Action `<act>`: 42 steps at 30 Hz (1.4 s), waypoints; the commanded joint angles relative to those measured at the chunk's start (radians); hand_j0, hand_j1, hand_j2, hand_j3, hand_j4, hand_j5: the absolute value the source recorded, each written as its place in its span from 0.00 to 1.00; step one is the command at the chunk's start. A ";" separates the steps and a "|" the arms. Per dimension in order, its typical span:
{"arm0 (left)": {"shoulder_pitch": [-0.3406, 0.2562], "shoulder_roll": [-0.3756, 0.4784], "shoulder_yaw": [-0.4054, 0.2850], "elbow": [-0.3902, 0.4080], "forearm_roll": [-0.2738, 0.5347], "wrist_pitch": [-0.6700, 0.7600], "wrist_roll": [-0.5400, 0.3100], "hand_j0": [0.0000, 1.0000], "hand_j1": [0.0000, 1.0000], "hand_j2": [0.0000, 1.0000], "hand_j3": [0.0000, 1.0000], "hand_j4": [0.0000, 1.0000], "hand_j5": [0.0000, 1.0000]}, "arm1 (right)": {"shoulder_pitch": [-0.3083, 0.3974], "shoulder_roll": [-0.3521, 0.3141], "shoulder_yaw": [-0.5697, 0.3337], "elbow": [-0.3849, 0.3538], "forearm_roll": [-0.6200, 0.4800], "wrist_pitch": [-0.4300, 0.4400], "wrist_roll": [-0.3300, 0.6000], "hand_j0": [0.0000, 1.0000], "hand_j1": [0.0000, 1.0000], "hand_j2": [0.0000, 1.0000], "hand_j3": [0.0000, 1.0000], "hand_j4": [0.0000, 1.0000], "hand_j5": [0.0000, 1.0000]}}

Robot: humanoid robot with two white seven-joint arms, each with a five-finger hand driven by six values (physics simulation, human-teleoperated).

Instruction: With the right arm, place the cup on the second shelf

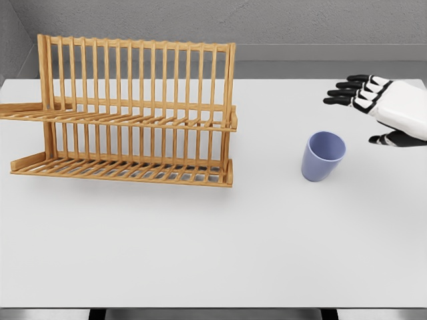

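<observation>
Pre-grasp: right hand (380, 110) empty, fingers spread, near cup (323, 155) at its 2 o'clock. Next: close on cup, then carry to rack (133, 113) upper shelf.

Cup (323, 156) was periwinkle blue, slatted rack (133, 113) honey-brown wood, table (200, 253) plain white, right hand (383, 110) white with black fingers (343, 93).

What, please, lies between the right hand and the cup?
Nothing: the head view shows only bare table between the right hand and cup.

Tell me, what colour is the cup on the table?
The cup is a soft blue-purple, plain with no pattern, seen best in the head view.
</observation>
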 commanded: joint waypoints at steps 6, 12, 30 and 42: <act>0.000 0.000 -0.001 0.000 0.000 0.000 0.000 1.00 1.00 1.00 1.00 1.00 1.00 | 0.002 -0.007 -0.002 0.018 -0.014 0.001 0.001 1.00 1.00 1.00 1.00 1.00 1.00; 0.000 0.000 0.001 0.000 0.000 0.000 0.000 1.00 1.00 1.00 1.00 1.00 1.00 | -0.156 0.029 -0.013 0.017 -0.017 0.001 0.428 1.00 1.00 1.00 1.00 1.00 1.00; 0.000 0.000 -0.001 0.000 0.000 0.000 0.000 1.00 1.00 1.00 1.00 1.00 1.00 | -0.434 0.101 0.396 0.185 -0.003 0.001 0.428 1.00 1.00 1.00 1.00 1.00 1.00; 0.002 0.000 -0.001 0.000 0.000 0.000 0.000 1.00 1.00 1.00 1.00 1.00 1.00 | -0.443 0.157 0.447 0.237 -0.002 0.001 0.428 1.00 1.00 1.00 1.00 1.00 1.00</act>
